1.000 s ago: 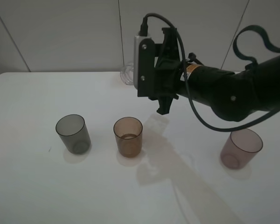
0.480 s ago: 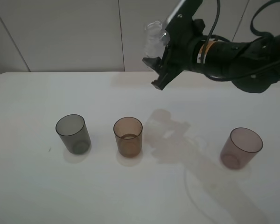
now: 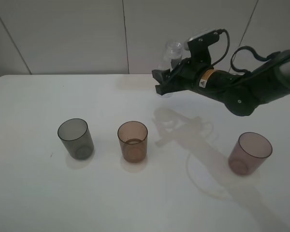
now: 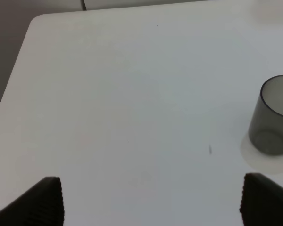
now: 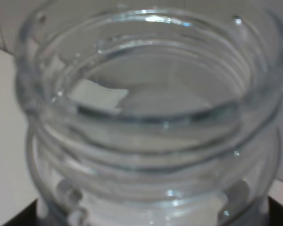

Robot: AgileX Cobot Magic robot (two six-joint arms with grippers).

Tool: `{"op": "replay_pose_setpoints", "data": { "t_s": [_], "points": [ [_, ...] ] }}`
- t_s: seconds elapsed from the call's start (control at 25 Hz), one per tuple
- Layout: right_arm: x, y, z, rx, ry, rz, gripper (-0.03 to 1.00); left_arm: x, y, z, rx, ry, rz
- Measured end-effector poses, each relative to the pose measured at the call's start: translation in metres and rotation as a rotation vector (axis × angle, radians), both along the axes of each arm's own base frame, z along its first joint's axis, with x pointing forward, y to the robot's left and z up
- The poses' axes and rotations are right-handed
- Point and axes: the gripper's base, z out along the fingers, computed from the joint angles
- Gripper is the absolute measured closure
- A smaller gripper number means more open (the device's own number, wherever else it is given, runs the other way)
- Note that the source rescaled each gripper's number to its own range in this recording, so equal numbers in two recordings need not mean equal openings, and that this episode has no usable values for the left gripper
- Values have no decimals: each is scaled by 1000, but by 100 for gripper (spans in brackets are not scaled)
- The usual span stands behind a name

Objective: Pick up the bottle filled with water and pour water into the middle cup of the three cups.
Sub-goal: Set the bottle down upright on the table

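Note:
My right gripper (image 3: 160,82) is shut on the clear capless bottle (image 3: 173,51) and holds it about upright, high above the table's far side, behind and to the right of the amber-brown middle cup (image 3: 133,141). A low level of liquid shows in that cup. The smoky grey cup (image 3: 75,138) stands to its left and the mauve-purple cup (image 3: 250,153) far to its right. The right wrist view is filled by the bottle's threaded neck (image 5: 151,117); any water inside it is hard to see. My left gripper (image 4: 151,197) is open and empty, near the grey cup (image 4: 273,115).
The white table (image 3: 34,193) ends at a pale panelled wall (image 3: 63,34) behind. The right arm (image 3: 251,89) and its cable reach in from the right, above the mauve cup. The table's corner (image 4: 35,21) shows in the left wrist view.
The right arm has come down a little and drawn back to the right from beside the amber cup. The bottle has swung from tipped over to about upright. The cups have not moved.

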Motion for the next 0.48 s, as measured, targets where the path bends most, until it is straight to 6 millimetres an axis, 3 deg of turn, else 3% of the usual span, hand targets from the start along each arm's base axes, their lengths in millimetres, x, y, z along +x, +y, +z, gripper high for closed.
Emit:
{"op": "replay_pose_setpoints", "data": {
  "t_s": [0.16,0.48],
  "points": [
    [2,-3,-19,-34,18,-32,94,0,0,0,0,0,0],
    [2,-3,-34,-142,-9,-2,94,0,0,0,0,0,0]
  ]
}}
